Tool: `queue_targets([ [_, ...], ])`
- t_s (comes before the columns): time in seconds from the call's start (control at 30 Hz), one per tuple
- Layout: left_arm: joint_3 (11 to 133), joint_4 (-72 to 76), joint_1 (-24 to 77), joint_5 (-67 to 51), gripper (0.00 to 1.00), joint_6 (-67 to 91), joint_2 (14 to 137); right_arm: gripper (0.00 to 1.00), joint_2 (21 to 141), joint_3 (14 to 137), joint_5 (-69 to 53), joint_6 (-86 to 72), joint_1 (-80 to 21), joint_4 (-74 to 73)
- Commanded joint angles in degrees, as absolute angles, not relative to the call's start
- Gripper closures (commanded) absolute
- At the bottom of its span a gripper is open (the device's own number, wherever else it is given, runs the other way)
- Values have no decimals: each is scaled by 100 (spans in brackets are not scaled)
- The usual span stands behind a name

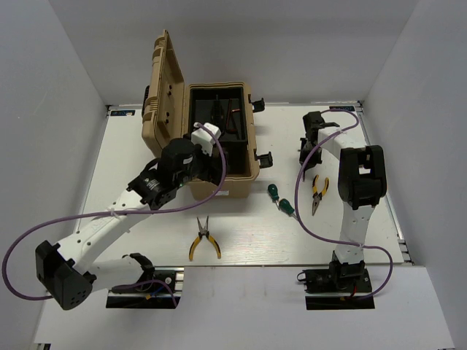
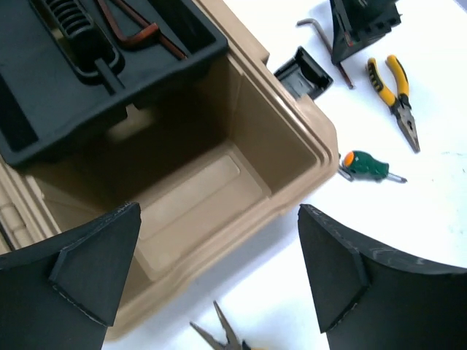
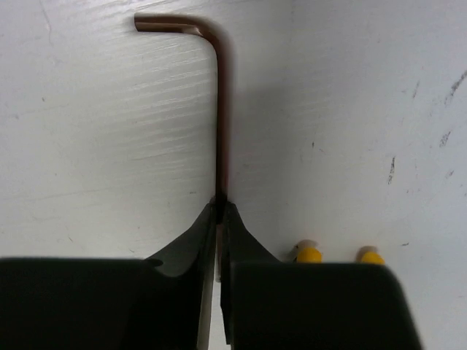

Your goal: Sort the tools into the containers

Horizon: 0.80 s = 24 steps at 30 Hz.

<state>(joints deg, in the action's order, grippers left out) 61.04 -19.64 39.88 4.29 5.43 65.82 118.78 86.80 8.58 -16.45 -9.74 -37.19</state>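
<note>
The tan toolbox [image 1: 241, 171] stands open with its lid up. Its black inner tray [image 2: 66, 109] holds two brown hex keys [image 2: 139, 33]. My left gripper [image 1: 211, 146] hangs open and empty over the box's bare tan compartment [image 2: 197, 189], and its fingers [image 2: 350, 270] are wide apart. My right gripper [image 1: 308, 149] is down at the table right of the box, shut on the long arm of the third hex key [image 3: 222, 109]. Two green screwdrivers [image 1: 273, 192] [image 1: 287, 208] lie to the right of the box's front corner. Yellow pliers lie at the front [image 1: 204, 239] and the right [image 1: 319, 193].
The box's black side latch [image 1: 264, 159] sticks out towards the right gripper. The raised lid [image 1: 166, 80] stands at the box's left. White walls close in the table on three sides. The front pliers' tips [image 2: 219, 332] lie just outside the box wall.
</note>
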Motion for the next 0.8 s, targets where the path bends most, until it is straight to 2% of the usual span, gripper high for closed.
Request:
queue_targets([
  [0.0,6047,-2152,4121,580,1,580,6100,97,12173,8596,941,-1801,-905,-3955],
  [0.03,5986,-2223,4122,632,1,580,5934,100,12164,8587,914,-1837,-879,-3999],
  [0.3,5933,-2574,4236,422,1,844,5502,100,11743,8621,123,-1496,-404,-4228],
  [0.5,5792,-2900,4298,246,2,905,5379,100,10478,8885,-604,-468,-457,-3938],
  [0.6,5722,-2979,4351,299,3,905,5309,100,10380,9561,-975,-133,-536,-4244],
  [0.63,5722,-2979,4351,299,3,905,5256,100,10502,10198,-1045,-97,-658,-4524],
  [0.77,5617,-2735,4351,89,3,905,5019,100,10791,11468,-1379,167,-887,-4755],
])
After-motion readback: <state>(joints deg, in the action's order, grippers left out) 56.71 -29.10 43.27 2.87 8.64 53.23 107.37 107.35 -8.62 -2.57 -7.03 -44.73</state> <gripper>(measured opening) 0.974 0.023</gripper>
